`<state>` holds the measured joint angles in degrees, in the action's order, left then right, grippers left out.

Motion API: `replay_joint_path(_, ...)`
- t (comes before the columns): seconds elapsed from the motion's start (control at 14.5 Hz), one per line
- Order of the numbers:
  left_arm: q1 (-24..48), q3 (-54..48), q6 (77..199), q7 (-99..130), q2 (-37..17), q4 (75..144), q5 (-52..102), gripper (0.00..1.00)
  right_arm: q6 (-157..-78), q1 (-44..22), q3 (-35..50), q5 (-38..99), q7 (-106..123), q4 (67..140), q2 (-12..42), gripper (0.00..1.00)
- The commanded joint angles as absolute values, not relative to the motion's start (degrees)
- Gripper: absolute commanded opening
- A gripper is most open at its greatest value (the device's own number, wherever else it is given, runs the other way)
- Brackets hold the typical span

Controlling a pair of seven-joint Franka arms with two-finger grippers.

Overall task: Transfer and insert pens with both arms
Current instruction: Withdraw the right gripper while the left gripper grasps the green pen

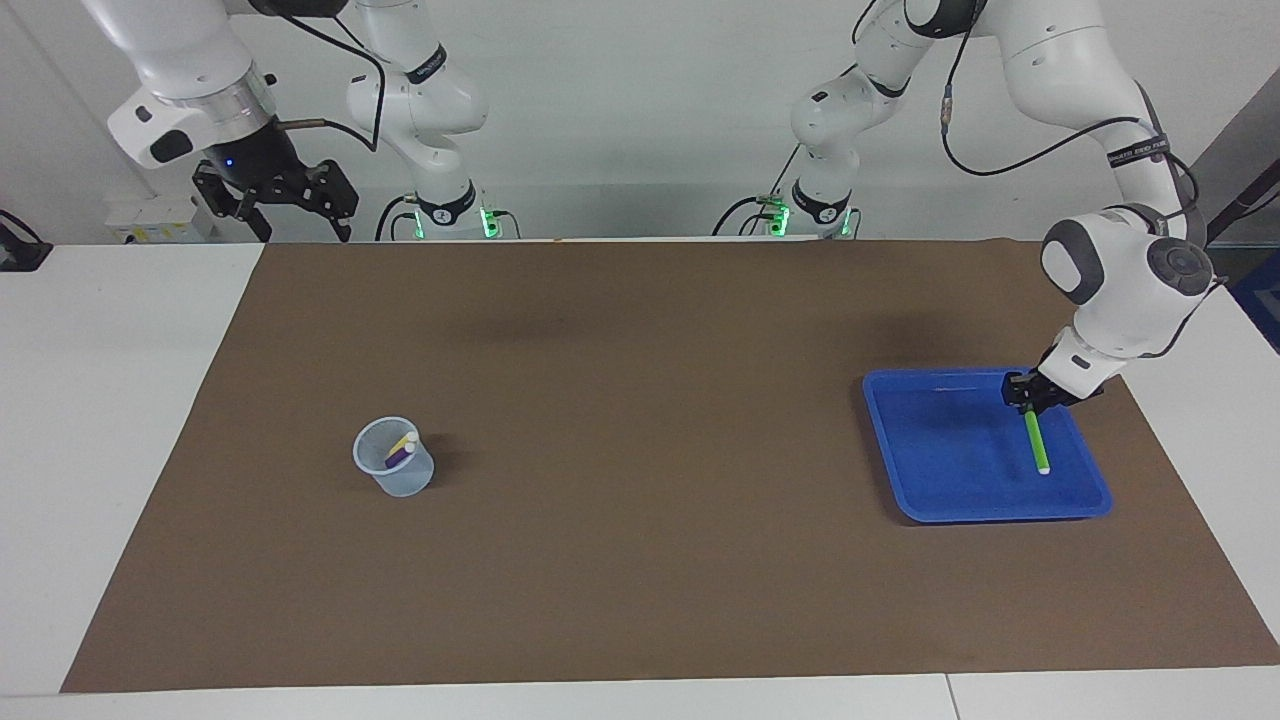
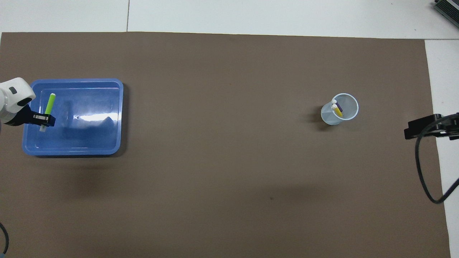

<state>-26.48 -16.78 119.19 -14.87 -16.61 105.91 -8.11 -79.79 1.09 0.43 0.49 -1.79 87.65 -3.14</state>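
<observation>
Left gripper (image 1: 1030, 399) is clamped on the robot-side end of the green pen (image 1: 1036, 443), over the blue tray (image 1: 930, 500). The pen hangs tilted, sloping down and away from the fingertips, white tip lowest. Whether that tip touches the tray floor or clears it, cannot tell. In the overhead view the left gripper (image 2: 42, 120) sits over the tray's (image 2: 71, 152) outer edge, at the left arm's end of the table, and the green pen (image 2: 49, 103) runs from it away from the robots.

Right gripper (image 1: 290, 208) is up high, fingers spread apart, holding nothing. It hangs over the brown mat's (image 1: 640, 560) edge at the right arm's end, about midway between the robots' side and the far side. Overhead view catches only part of the right gripper (image 2: 423, 128), at the mat (image 2: 229, 197) border.

The clear cup (image 1: 394, 458) stands on the mat, well apart from the right gripper and well below it, farther from the robots. In it, leaning together against the wall, white tips up: yellow pen (image 1: 404, 441) and purple pen (image 1: 396, 457). Overhead view shows the same cup (image 2: 342, 116), with yellow pen (image 2: 337, 110) and purple pen (image 2: 339, 107) touching side by side.

Cup and tray are well apart, at opposite ends of the mat, one toward each gripper.
</observation>
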Motion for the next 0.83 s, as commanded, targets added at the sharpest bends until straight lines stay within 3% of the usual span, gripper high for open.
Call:
replay_joint_path(0.0, -23.3, -17.2, 111.7, -9.7, -12.4, 105.4, -3.1, 0.00, -79.1, 1.3, 0.8, 1.2, -3.1, 86.4, -2.1, 1.00)
replay_joint_path(0.35, -12.6, -17.6, 104.4, 8.2, -6.7, 105.3, 4.4, 0.00, -80.6, -0.4, 0.8, 0.3, -2.6, 88.6, -3.4, 1.00)
replay_joint_path(0.76, -0.9, -18.0, 104.3, 27.4, -4.0, 105.5, 14.0, 0.00, -81.3, -1.2, 0.9, 0.7, -3.1, 89.5, -3.7, 1.00)
